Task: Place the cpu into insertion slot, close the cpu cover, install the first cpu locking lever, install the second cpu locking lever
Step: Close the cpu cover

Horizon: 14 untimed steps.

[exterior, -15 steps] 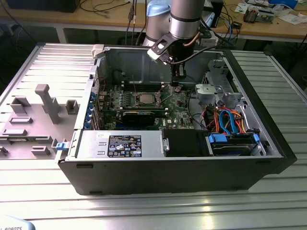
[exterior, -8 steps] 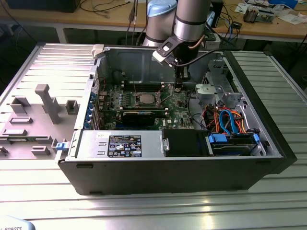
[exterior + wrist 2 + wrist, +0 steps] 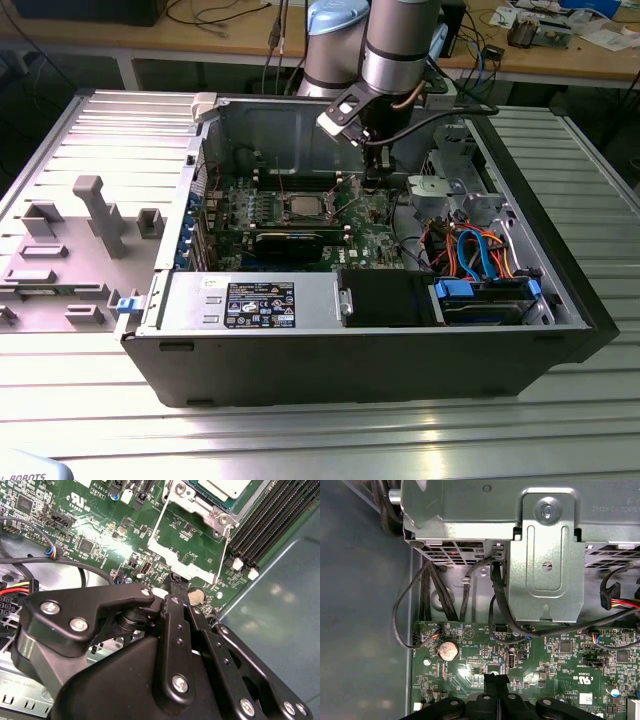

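The tool [image 3: 179,584] points down at the green circuit board [image 3: 100,525] inside the open computer case [image 3: 350,370], its two fingers pressed together with nothing between them. Its tip sits right at the free edge of the cpu cover [image 3: 165,550], touching it or just short of it; the views do not settle which. The cover, a thin silver frame, stands swung open, and the board shows through its window. Just beyond the cover's hinged end, on the side away from the tool, lies the insertion slot [image 3: 202,507] with the cpu [image 3: 227,486] already seated in it, pale top up. A coin battery [image 3: 196,597] lies just beside the tip, and black memory slots [image 3: 265,525] run along the socket's far side. The case rests on the ribbed metal counter [image 3: 300,440]. By these signs the placing is done and closing the cover is the step in hand. That closing seems to call for a steady push on the frame's free edge, over toward the chip, so the plate folds flat onto the rim without the tip slipping off onto the board.
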Tool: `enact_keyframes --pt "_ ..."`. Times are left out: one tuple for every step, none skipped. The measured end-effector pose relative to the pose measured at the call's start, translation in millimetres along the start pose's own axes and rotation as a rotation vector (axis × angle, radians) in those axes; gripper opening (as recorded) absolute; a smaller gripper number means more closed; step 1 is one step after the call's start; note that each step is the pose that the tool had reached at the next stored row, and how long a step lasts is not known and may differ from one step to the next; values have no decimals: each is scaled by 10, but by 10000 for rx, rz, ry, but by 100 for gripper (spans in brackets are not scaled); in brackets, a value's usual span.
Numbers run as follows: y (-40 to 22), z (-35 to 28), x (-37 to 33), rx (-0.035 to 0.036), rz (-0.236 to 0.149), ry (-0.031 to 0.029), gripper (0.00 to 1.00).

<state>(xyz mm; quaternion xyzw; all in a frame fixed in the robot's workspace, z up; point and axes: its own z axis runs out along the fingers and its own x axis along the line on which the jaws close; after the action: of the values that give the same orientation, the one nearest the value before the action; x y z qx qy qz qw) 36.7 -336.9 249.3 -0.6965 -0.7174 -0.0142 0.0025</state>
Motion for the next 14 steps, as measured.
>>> enact_keyframes --pt "-1 0 0 -1 1 0 11" --pt "-2 0 0 -1 0 0 11" --pt "-4 0 0 -1 0 1 11" --pt "-6 0 0 0 0 1 11" --pt "-16 8 0 1 -1 0 11" --pt "-21 15 0 2 0 0 11" --pt "-21 15 0 2 0 0 11" --pt "-22 15 0 2 0 0 11" --pt "-25 15 0 2 2 0 11" --pt "-26 15 0 2 -1 1 11" --pt "-28 15 0 2 0 1 11" --pt "-31 16 1 2 1 0 11" --pt "-31 16 1 2 0 0 11" --pt "-31 17 1 3 -1 0 11"
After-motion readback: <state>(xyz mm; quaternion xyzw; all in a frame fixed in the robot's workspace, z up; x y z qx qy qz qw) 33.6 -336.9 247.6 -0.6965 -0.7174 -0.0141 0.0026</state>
